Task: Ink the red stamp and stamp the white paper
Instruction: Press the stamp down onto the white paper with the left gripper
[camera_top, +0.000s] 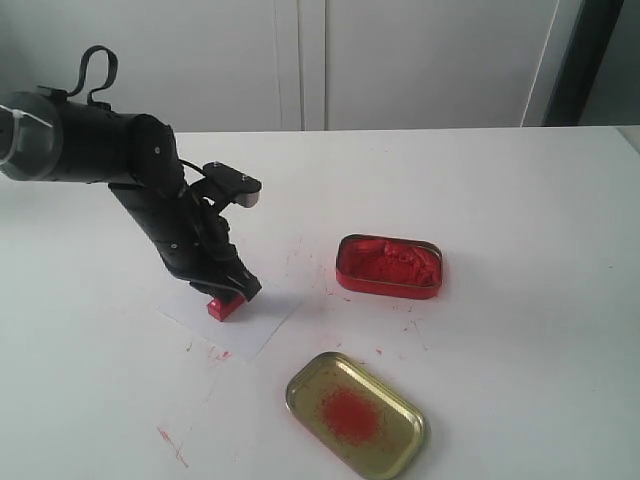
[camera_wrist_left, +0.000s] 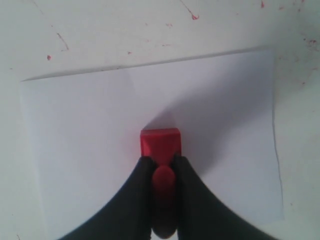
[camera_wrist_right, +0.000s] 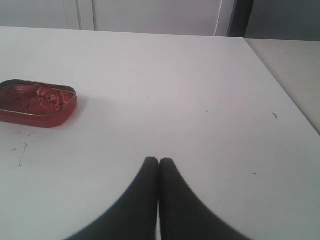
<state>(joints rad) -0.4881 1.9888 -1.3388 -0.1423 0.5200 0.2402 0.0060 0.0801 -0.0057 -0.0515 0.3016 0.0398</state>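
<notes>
The red stamp (camera_top: 225, 308) (camera_wrist_left: 160, 145) stands base-down on the white paper (camera_top: 232, 322) (camera_wrist_left: 90, 145), near the sheet's middle. My left gripper (camera_top: 232, 290) (camera_wrist_left: 163, 164) is shut on the stamp's knob handle, both black fingers pinching it from either side. No imprint shows on the bare parts of the paper. The right gripper (camera_wrist_right: 159, 162) is shut with nothing between its fingers, held over bare table well to one side of the ink tin (camera_wrist_right: 36, 103); it does not appear in the exterior view.
The red ink-filled tin (camera_top: 389, 265) lies right of the paper. Its gold lid (camera_top: 356, 414), smeared red inside, rests near the front edge. Red ink specks and streaks (camera_top: 172, 446) mark the white table around the paper.
</notes>
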